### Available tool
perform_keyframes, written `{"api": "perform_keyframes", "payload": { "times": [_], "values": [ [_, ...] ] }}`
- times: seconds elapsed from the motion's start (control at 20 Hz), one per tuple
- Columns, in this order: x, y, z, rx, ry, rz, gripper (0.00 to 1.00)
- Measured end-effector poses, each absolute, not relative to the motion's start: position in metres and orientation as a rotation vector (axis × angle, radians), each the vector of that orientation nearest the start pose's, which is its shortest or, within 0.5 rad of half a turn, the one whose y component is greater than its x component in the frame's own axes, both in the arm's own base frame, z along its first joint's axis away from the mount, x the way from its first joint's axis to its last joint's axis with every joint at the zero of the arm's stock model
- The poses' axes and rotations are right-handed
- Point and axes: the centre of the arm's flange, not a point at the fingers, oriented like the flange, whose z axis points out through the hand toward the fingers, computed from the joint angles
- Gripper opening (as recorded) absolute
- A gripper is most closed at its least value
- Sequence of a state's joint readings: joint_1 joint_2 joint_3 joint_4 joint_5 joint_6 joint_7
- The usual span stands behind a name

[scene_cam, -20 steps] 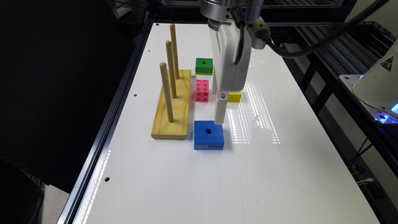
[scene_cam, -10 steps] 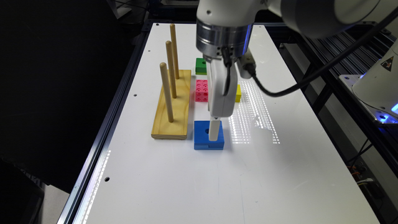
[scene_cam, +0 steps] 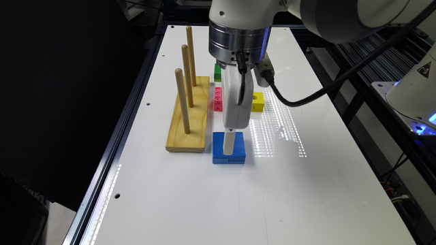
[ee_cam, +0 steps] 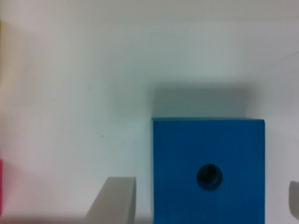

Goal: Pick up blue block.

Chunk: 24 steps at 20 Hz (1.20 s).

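Roughly halfway by my read: approach looks done, grasp and lift not yet. The gripper point(scene_cam: 229, 144) sits low over the blue block point(scene_cam: 229, 148), which lies flat on the white table point(scene_cam: 306, 190), just beside the near end of the wooden peg board point(scene_cam: 189, 115) on the exterior view's right.

Wrist view: the blue block point(ee_cam: 208, 170) is between the two fingers point(ee_cam: 114, 200), one on each side, both with a visible gap to the block's faces. So the hand is spread wider than the block and has hold of nothing. Centre hole faces up; block looks square to the fingers.

Left to do, as I judge it: maybe a bit more descent, close on the side faces, lift.

Neighbours are well apart from the grasp: pink block point(scene_cam: 218, 98), yellow block point(scene_cam: 258, 101) and green block point(scene_cam: 217, 72) all farther back. Peg board side is the tight one, but neither finger is on that side.
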<state>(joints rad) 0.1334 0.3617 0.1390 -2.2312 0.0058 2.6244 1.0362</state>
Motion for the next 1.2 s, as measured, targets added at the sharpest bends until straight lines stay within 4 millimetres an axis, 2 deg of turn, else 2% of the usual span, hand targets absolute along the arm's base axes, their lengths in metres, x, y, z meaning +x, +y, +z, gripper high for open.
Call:
{"api": "perform_keyframes", "payload": {
  "times": [0.25,0.8,1.1,1.2],
  "values": [
    [0.531,0.149,0.198,-2.846,1.17,0.012,1.0],
    [0.534,0.154,0.199,-2.843,1.159,0.006,1.0],
    [0.532,0.154,0.174,-2.841,1.163,0.022,1.0],
    [0.534,0.155,0.174,-2.838,1.161,0.016,1.0]
  ]
}}
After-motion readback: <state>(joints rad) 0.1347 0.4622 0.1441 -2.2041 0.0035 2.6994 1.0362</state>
